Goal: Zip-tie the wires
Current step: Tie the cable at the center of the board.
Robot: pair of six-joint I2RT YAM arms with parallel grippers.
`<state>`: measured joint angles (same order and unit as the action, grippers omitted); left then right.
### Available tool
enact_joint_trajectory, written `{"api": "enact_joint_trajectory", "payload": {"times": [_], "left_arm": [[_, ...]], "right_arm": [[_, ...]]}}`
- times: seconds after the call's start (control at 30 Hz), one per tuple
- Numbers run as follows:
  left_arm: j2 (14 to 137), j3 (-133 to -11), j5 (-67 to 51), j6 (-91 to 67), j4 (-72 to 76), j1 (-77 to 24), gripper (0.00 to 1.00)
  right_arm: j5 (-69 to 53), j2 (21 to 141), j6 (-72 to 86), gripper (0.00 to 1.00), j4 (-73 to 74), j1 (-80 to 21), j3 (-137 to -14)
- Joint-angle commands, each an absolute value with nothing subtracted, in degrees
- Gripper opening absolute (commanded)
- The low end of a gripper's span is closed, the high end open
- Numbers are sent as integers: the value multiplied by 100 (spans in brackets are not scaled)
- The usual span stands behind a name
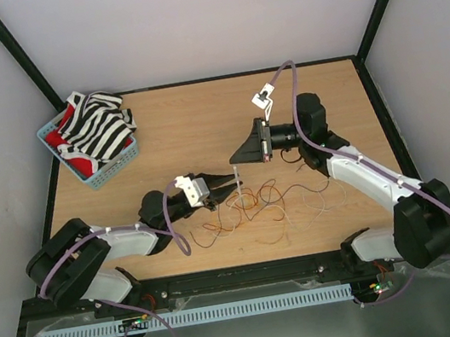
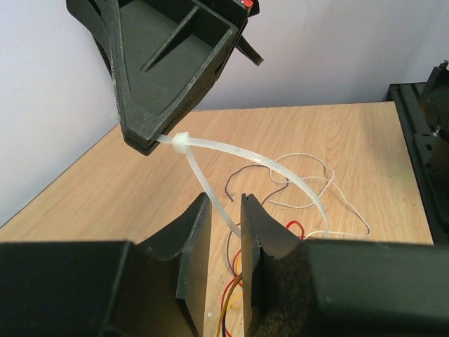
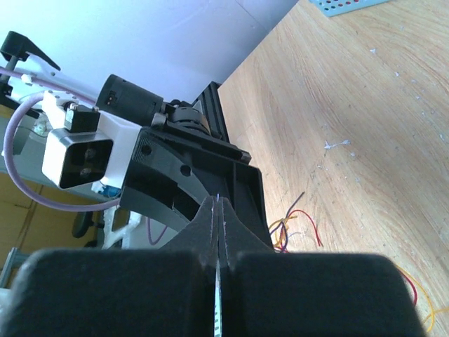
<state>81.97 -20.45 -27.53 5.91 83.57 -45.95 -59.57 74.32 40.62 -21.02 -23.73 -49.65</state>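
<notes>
The zip tie [image 2: 231,151], a single pale strip curled into a loop, hangs above the surface [image 1: 200,121] near its middle. The right fingers [image 2: 175,70] pinch its tail just past the head. The left fingers [image 2: 193,239], parted by a narrow gap, flank the other strand. Beneath lie the wires [image 1: 259,204], tangled in red, orange, brown and white, too fine to count.
</notes>
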Motion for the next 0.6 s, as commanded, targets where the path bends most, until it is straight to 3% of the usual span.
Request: {"api": "enact_joint_trajectory", "payload": {"times": [0.0,0.27,0.57], "left_arm": [[8195,-2093,-2966,486,8481,-4562,28],[8196,-2288,-2953,514,8481,-4532,40],[8153,-2393,-2931,482,8481,-4499,36]], "right_arm": [[-6123,7195,4259,0,-2608,-2323,-4673],[-6205,7090,4505,0,-2990,-2335,-4334],[-6180,7047,4521,0,-3085,-2339,-4166]]}}
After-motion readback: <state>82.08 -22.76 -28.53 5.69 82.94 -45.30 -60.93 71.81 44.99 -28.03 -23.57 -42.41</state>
